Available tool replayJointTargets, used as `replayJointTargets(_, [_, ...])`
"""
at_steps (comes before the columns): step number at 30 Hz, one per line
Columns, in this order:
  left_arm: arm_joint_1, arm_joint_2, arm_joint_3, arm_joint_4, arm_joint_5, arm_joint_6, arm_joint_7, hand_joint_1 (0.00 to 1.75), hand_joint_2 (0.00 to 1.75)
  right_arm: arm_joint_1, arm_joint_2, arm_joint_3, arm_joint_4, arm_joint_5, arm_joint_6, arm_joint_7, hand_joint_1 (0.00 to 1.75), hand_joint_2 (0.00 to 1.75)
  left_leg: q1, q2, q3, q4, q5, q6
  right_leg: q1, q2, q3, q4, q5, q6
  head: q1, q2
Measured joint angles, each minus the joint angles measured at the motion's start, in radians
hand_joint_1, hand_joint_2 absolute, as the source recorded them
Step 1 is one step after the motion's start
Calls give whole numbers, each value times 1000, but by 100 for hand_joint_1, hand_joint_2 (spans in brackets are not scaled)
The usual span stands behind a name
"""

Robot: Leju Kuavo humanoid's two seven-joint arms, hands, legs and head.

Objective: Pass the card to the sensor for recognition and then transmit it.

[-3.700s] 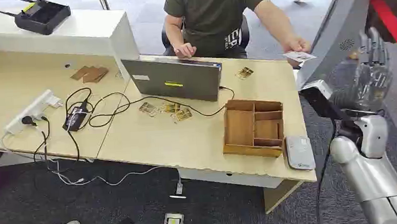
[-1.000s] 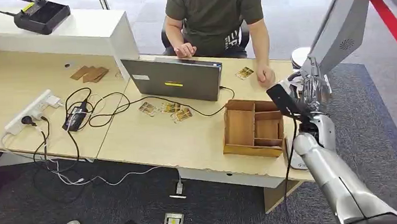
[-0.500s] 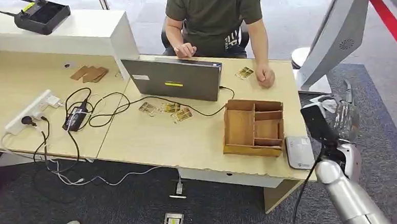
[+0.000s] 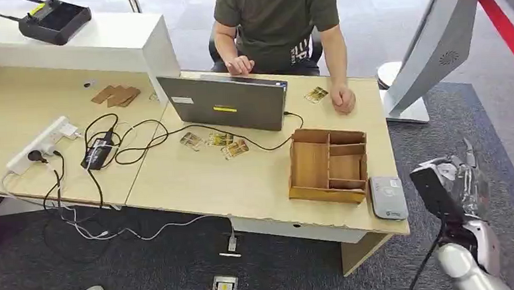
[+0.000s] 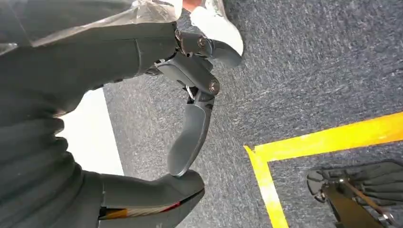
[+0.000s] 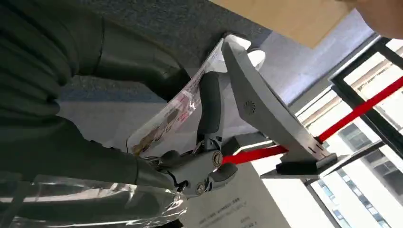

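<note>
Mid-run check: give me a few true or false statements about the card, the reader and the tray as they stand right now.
1. The right hand holds a card in a clear sleeve. True.
2. The grey card reader lies inside the wooden tray. False: it lies on the desk beside the tray, near the edge.
3. The right hand is over the reader. False: it hangs off the desk's side, above the carpet.
4. The left hand holds nothing. True.
5. The laptop is folded shut. False: it stands open in front of the seated person.
</note>
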Motion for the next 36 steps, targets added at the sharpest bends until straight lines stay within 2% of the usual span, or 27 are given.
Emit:
replayJointTargets(3, [1, 4, 1, 0, 0, -2, 1, 0, 175, 24, -28, -5, -42, 5, 88, 19, 175, 175, 0, 0, 0, 0, 0, 0, 0, 0, 0, 0, 0, 0, 0, 0])
replayJointTargets(6, [-5, 7, 1, -2, -2, -8, 6, 0, 175, 26, -39, 5, -42, -20, 261, 57, 175, 175, 0, 1, 0, 0, 0, 0, 0, 0, 0, 0, 0, 0, 0, 0])
replayJointTargets(10, [-13, 8, 0, -4, -6, -12, 12, 0, 175, 29, -40, 30, -33, -34, 318, 63, 175, 175, 0, 0, 0, 0, 0, 0, 0, 0, 0, 0, 0, 0, 0, 0])
replayJointTargets(24, [-18, 10, 0, -10, 0, -23, 15, 0, 175, 5, -23, 171, -15, -42, 374, 85, 175, 175, 0, 0, 0, 0, 0, 0, 0, 0, 0, 0, 0, 0, 0, 0])
replayJointTargets(33, [-17, 12, 0, -12, 7, -21, 16, 0, 175, -12, -13, 220, -4, -13, 391, 108, 175, 175, 0, 0, 0, 0, 0, 0, 0, 0, 0, 0, 0, 0, 0, 0])
replayJointTargets(36, [-17, 13, 0, -12, 14, -21, 16, 0, 175, -18, -10, 230, 5, -7, 416, 116, 175, 175, 0, 0, 0, 0, 0, 0, 0, 0, 0, 0, 0, 0, -1, 0])
